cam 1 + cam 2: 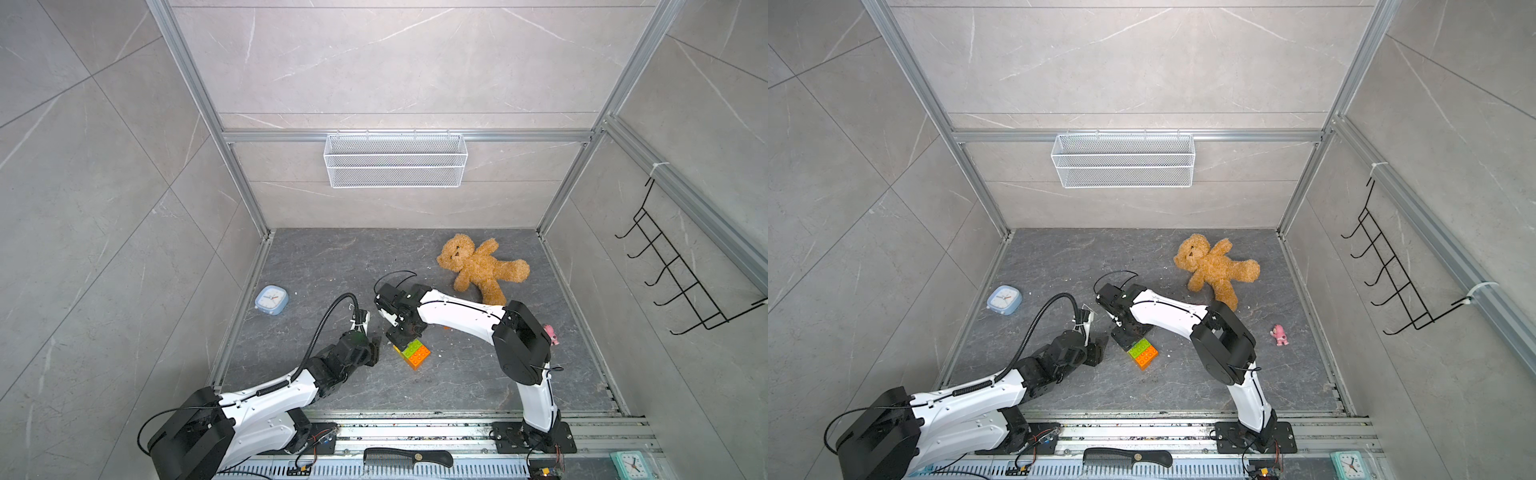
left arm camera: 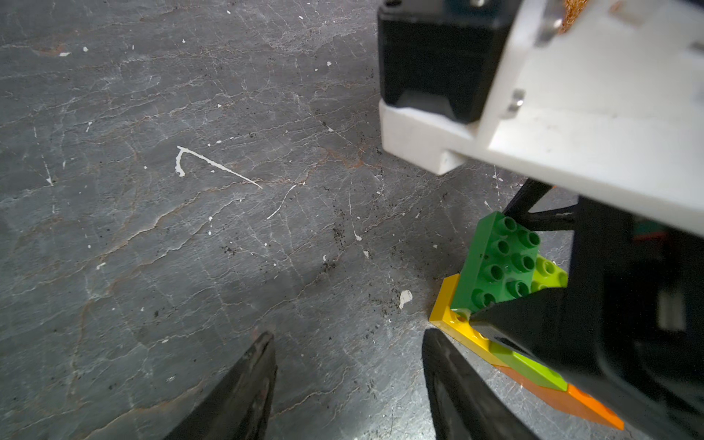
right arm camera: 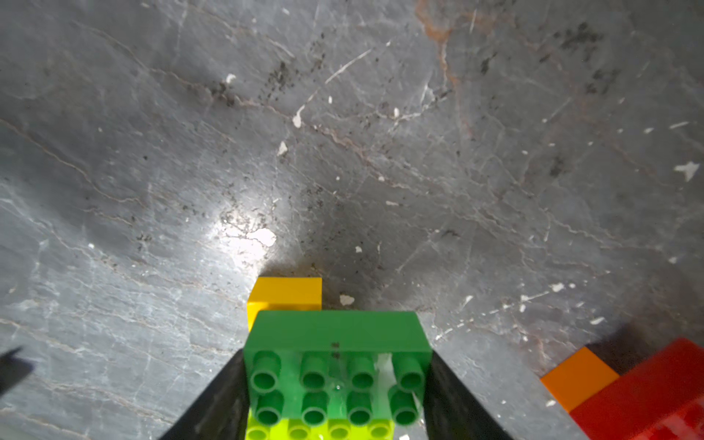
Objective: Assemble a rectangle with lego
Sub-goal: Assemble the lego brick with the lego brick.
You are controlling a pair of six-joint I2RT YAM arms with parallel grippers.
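Dark grey slate tabletop (image 1: 332,266): rectangle build in progress.
Right gripper (image 3: 337,352) pinches a dark green studded plastic brick (image 3: 335,331) by its short ends, between its fingers, over the lime, yellow and orange lego brick cluster (image 1: 415,353), probably to press it on; seating unclear. Left gripper (image 2: 348,335) is spread and empty, the cluster just beside one finger. White wire-mesh wall basket (image 1: 395,154): seemingly empty.

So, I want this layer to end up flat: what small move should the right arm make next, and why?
Probably press the green brick straight down. The right jaws are shut on it, and it sits over the yellow brick beside the lime brick. Its top seems higher than the lime one's, so it looks not yet seated.
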